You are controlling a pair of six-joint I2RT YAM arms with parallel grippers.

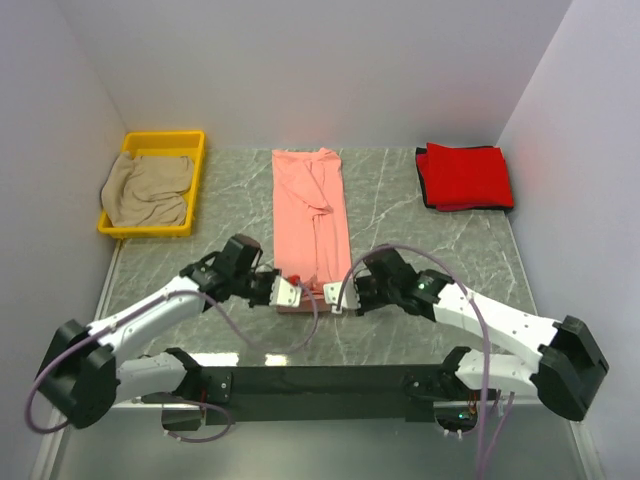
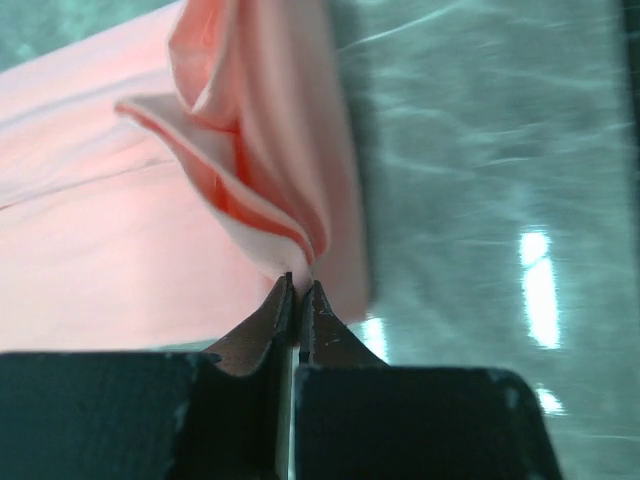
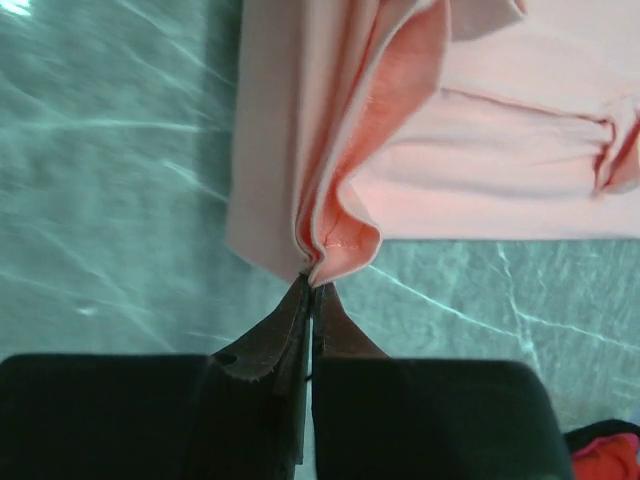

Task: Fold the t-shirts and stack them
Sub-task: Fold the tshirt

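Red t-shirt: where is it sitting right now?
In the top view the red t-shirt lies folded at the far right corner of the table, apart from the salmon-pink t-shirt stretched down the middle.

Salmon-pink t-shirt (image 1: 311, 215) is soft matt cloth, thin enough to bunch into smooth rounded folds, and you can see a stitched hem in the right wrist view. Red t-shirt (image 1: 465, 177) and beige t-shirt (image 1: 148, 190) look like the same matt fabric, though the beige one's way more rumpled. Bin (image 1: 145, 231) is glossy yellow plastic. Worktop (image 1: 400, 220) is a grey-green marble-look surface, smooth and shiny with bright glare spots. Left fingers (image 2: 255, 340) and right fingers (image 3: 265, 345) are dark, matt, a bit scuffed along the edges. Arm shells (image 1: 500, 320) are smooth white plastic.
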